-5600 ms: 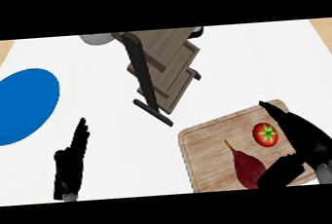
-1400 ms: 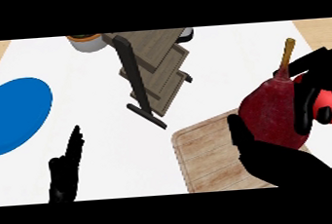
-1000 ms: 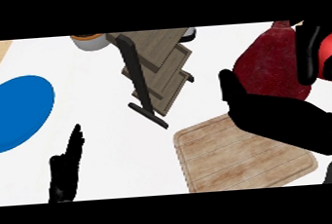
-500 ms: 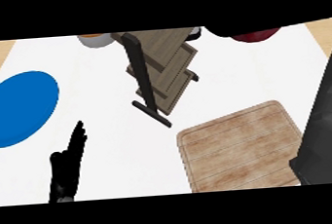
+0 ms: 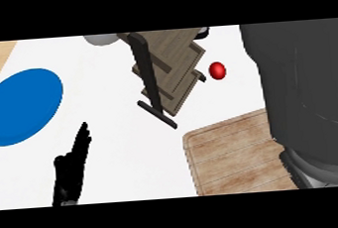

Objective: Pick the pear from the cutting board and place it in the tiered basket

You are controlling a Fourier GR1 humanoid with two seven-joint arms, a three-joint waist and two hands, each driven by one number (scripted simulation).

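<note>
At the near left, the left hand (image 5: pixel 71 165) rests over the white counter (image 5: pixel 122 139), fingers straight and released, holding nothing. The right forearm (image 5: pixel 306 91) fills the right side (its hand lies beyond the frame, so its grasp cannot be told). The pear shows nowhere. A small red round object (image 5: pixel 217 70) sits just right of the tiered basket (image 5: pixel 170 68), outside it. The cutting board (image 5: pixel 233 156) lies near right.
</note>
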